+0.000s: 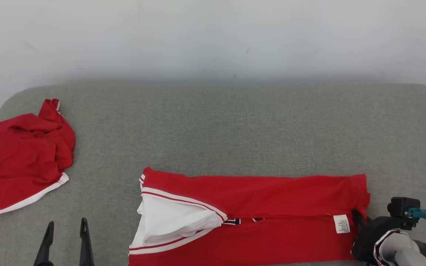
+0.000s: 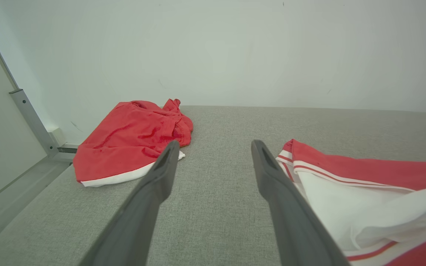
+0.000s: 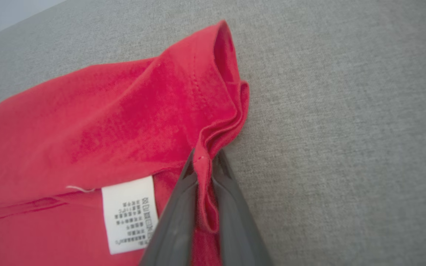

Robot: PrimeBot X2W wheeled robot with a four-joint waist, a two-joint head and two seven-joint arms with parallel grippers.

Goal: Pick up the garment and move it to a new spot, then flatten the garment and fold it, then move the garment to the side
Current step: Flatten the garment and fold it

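A red garment (image 1: 264, 199) with white, red-striped trim lies folded lengthwise along the near edge of the grey table (image 1: 235, 129). Its white inner panel (image 1: 172, 221) shows at the left end and a white care label (image 1: 341, 224) near the right end. My right gripper (image 3: 202, 162) is shut on the hem at the garment's right edge, red cloth (image 3: 124, 129) pinched between its dark fingers. My left gripper (image 1: 66, 227) stands open over bare table left of the garment, nothing between its fingers (image 2: 161, 173); the garment's striped end (image 2: 346, 184) lies just right of it.
A second red garment (image 1: 20, 159) with a white hem lies crumpled at the table's far left, also seen as a crumpled heap (image 2: 131, 140) ahead of the left gripper. A pale wall (image 1: 213, 37) runs behind the table. A metal rail (image 2: 31, 118) stands at the left.
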